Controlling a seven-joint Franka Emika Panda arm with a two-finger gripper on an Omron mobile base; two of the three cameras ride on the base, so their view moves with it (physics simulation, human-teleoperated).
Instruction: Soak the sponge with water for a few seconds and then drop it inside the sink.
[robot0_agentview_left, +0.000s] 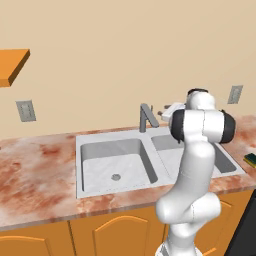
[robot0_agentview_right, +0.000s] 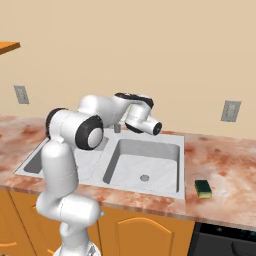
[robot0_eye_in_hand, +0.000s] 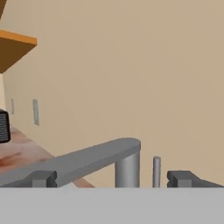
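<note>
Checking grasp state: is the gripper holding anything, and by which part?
Nothing held. Gripper open by the grey angular faucet; yellow-and-green sponge lies on the counter.

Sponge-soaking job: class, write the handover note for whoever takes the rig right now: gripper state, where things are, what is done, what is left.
Gripper: open, holding nothing, up by the faucet behind the sink.
Sponge: lies on the counter to the right of the sink, apart from the basin, untouched.
Water: no stream shows at the spout.
Done: none of the task's steps; the arm is merely near the faucet.
Left: turn on the water, pick up the sponge, hold it under the stream briefly, drop it in the sink.
</note>
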